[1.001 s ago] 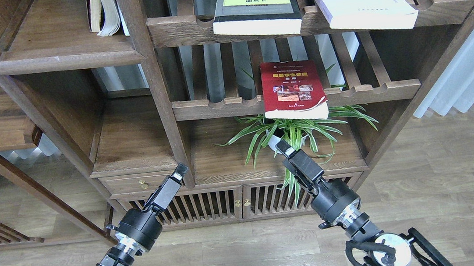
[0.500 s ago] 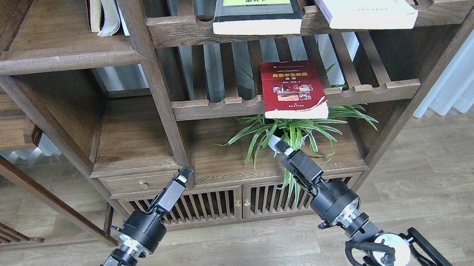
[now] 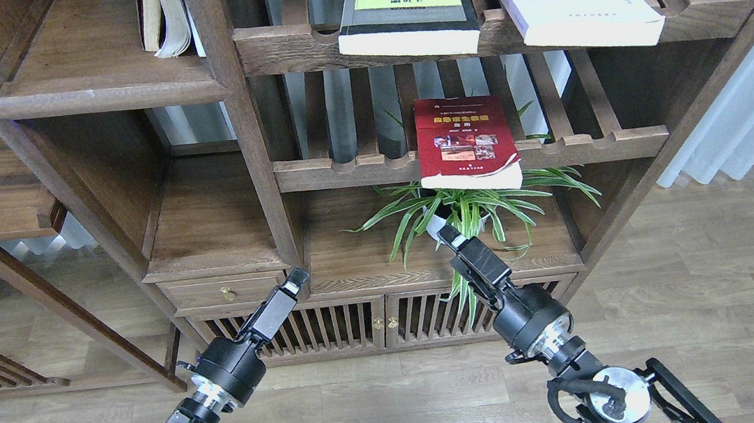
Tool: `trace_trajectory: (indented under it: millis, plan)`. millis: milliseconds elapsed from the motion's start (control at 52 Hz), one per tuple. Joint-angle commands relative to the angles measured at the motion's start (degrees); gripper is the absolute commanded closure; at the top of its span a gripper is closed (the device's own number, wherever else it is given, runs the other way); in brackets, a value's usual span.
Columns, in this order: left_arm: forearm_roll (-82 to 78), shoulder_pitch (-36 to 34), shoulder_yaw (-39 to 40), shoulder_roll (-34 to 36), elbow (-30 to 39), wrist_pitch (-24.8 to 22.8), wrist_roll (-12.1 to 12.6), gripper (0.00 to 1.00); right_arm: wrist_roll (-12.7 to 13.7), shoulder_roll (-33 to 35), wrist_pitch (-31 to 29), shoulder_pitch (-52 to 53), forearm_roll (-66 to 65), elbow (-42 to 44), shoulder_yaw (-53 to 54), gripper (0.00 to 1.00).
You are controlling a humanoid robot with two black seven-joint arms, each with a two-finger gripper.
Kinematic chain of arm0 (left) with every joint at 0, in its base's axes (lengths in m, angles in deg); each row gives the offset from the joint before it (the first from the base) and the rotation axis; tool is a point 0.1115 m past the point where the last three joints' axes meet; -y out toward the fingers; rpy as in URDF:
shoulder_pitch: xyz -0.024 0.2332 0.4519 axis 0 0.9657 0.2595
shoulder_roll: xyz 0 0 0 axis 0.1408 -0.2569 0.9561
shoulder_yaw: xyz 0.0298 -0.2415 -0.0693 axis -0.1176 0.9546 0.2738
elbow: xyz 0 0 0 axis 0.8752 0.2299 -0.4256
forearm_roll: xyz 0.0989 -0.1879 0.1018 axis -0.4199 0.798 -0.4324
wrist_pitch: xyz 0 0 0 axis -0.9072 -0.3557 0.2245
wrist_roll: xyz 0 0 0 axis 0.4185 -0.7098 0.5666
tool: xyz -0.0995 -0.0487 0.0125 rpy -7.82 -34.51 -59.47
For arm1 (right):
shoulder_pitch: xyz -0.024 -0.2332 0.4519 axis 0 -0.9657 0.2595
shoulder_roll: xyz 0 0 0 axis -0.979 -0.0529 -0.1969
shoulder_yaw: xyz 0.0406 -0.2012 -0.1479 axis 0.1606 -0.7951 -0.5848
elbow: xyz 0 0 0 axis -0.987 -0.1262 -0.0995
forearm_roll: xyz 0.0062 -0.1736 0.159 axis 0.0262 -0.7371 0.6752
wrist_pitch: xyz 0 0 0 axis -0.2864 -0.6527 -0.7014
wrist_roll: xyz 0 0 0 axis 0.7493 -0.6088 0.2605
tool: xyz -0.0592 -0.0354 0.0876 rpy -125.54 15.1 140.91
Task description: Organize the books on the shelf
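On the upper slatted rack: you have the black book (image 3: 406,6) with the yellow-green panel lying flat on the left, its page edge hanging over the notched front rail, and the white-lavender book (image 3: 572,2) beside it on the right, apart from it, also overhanging the rail.
Lower slatted rack: your red book (image 3: 464,140) with the yellow title and small photos lies flat, its near end jutting past the rail, right above the green plant (image 3: 471,208).
Shelf: the solid dark board (image 3: 100,72) at upper left holds only some upright pale books (image 3: 166,18) at its right end; none of your three books is on it.
Left gripper (image 3: 294,280): you see it low, in front of the cabinet's slatted doors (image 3: 374,320), near the small drawer (image 3: 228,290). It is seen end-on, so you cannot tell whether the fingers are spread or pressed together. It touches no book.
Right gripper (image 3: 448,233): it sits among the plant leaves, just below the red book's overhanging edge but apart from it. Whether its fingers are spread you cannot tell; they look dark and close.
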Motion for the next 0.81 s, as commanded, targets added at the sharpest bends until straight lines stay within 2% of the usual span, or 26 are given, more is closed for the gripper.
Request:
trace_trajectory:
  millis: [0,789]
  plan:
    - [0.0,-0.1,0.0,0.0,0.0,0.0,0.0,0.0,0.0,0.0,0.0,0.6,0.1,2.7,-0.3,0.01]
    - [0.1,-0.4,0.0,0.0,0.0,0.0,0.0,0.0,0.0,0.0,-0.1,0.0,0.3,3.6,-4.9,0.01]
